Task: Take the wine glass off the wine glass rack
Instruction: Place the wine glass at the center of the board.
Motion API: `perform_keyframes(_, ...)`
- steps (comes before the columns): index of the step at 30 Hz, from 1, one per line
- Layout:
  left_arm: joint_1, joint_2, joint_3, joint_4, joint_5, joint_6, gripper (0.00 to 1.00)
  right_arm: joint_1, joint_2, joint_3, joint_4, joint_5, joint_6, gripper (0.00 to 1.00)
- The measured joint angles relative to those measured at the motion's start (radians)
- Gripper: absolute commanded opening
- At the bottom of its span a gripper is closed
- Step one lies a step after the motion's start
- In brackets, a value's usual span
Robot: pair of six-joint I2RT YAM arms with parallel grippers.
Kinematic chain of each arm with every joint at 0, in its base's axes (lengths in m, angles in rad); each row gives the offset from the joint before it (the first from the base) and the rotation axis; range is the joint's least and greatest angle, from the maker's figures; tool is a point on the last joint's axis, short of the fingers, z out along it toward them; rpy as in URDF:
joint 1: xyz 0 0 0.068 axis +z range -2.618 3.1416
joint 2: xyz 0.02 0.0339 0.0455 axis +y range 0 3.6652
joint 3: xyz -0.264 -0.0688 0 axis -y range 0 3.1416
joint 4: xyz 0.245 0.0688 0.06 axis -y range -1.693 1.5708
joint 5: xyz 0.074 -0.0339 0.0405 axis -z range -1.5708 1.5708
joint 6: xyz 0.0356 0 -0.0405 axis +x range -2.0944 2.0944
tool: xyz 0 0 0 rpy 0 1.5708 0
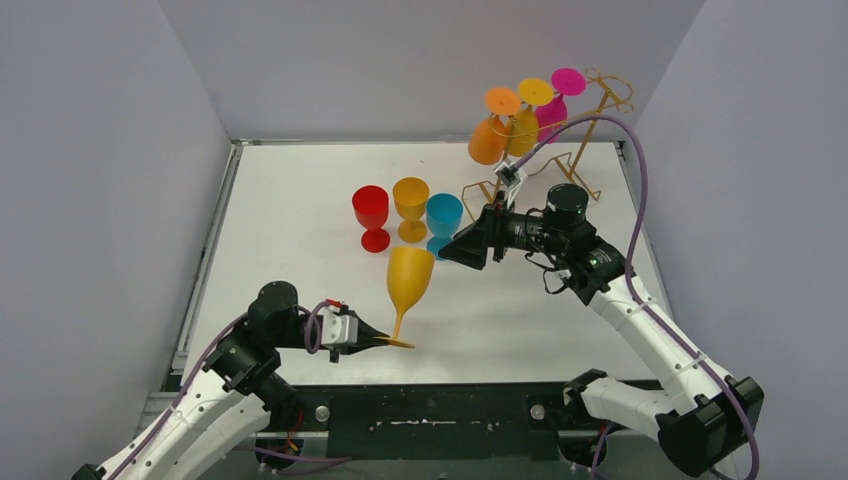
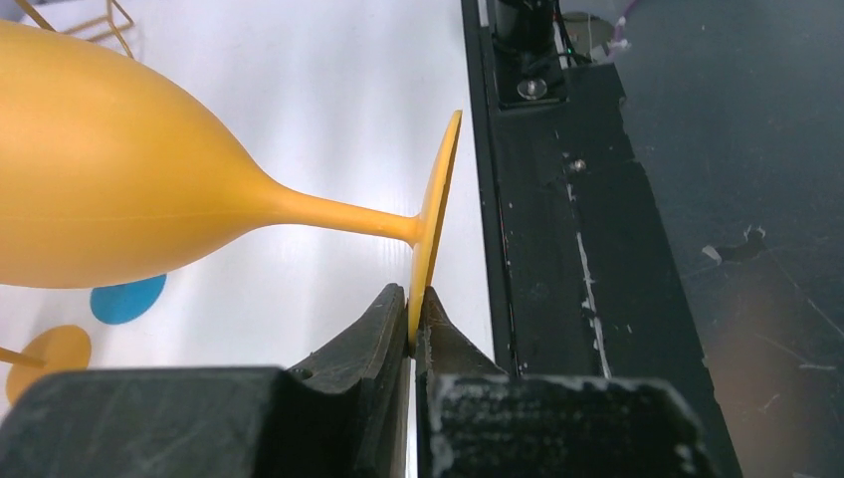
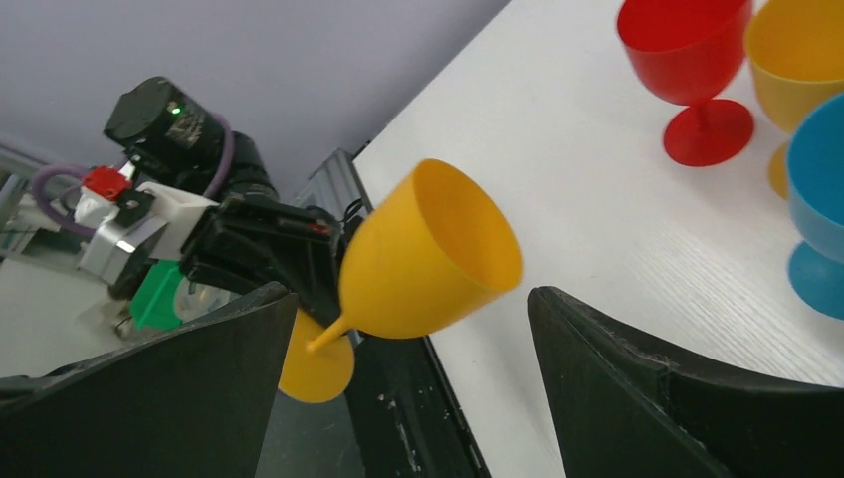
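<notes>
My left gripper (image 1: 378,340) is shut on the foot disc of a yellow wine glass (image 1: 410,276) and holds it above the table's near edge, bowl up and open end towards the right arm. In the left wrist view the fingertips (image 2: 390,311) pinch the disc's rim of this glass (image 2: 109,169). My right gripper (image 1: 452,251) is open and empty, facing the glass's bowl (image 3: 438,254) from a short way off, its own jaws (image 3: 408,299) wide apart. The gold wire rack (image 1: 603,98) stands at the far right, and three glasses hang upside down on it: orange (image 1: 488,140), yellow (image 1: 522,128) and magenta (image 1: 552,112).
Three glasses stand upright mid-table: red (image 1: 371,212), orange-yellow (image 1: 410,200) and blue (image 1: 444,218), the blue one right beside my right gripper. They also show in the right wrist view, the red one (image 3: 687,50) among them. Grey walls close in the table on three sides.
</notes>
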Motion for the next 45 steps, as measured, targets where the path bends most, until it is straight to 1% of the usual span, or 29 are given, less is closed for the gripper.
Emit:
perform_keyframes(5,0.000,0.092,0.070,-0.169,-0.001,0.164,0.00,0.000,0.068,0.029,0.048,-0.125,0.026,0.78)
perform_keyframes(8,0.000,0.127,0.105,-0.225,0.002,0.224,0.00,0.000,0.105,0.040,0.065,-0.170,0.031,0.71)
perform_keyframes(13,0.000,0.127,0.113,-0.271,-0.008,0.288,0.00,0.000,0.165,0.086,0.016,-0.199,0.000,0.66)
perform_keyframes(14,0.000,0.128,0.115,-0.286,-0.013,0.304,0.00,0.000,0.175,0.098,-0.003,-0.203,-0.013,0.64)
perform_keyframes(15,0.000,0.128,0.120,-0.307,-0.022,0.319,0.00,0.000,0.185,0.110,-0.020,-0.204,-0.026,0.59)
perform_keyframes(16,0.000,0.128,0.127,-0.323,-0.031,0.333,0.00,0.000,0.190,0.119,-0.034,-0.206,-0.035,0.58)
perform_keyframes(24,0.000,0.122,0.138,-0.362,-0.088,0.409,0.00,0.005,0.290,0.221,-0.138,-0.271,-0.114,0.58)
perform_keyframes(29,0.000,0.128,0.138,-0.377,-0.111,0.458,0.00,0.043,0.369,0.294,-0.249,-0.283,-0.202,0.59)
perform_keyframes(36,0.000,0.132,0.138,-0.378,-0.137,0.491,0.00,0.117,0.470,0.417,-0.397,-0.296,-0.342,0.54)
perform_keyframes(41,0.000,0.139,0.138,-0.393,-0.150,0.515,0.00,0.118,0.497,0.428,-0.442,-0.349,-0.393,0.48)
perform_keyframes(44,-0.001,0.138,0.138,-0.396,-0.163,0.520,0.00,0.117,0.505,0.444,-0.468,-0.368,-0.416,0.47)
perform_keyframes(45,-0.003,0.137,0.138,-0.396,-0.167,0.521,0.00,0.117,0.506,0.450,-0.475,-0.376,-0.420,0.45)
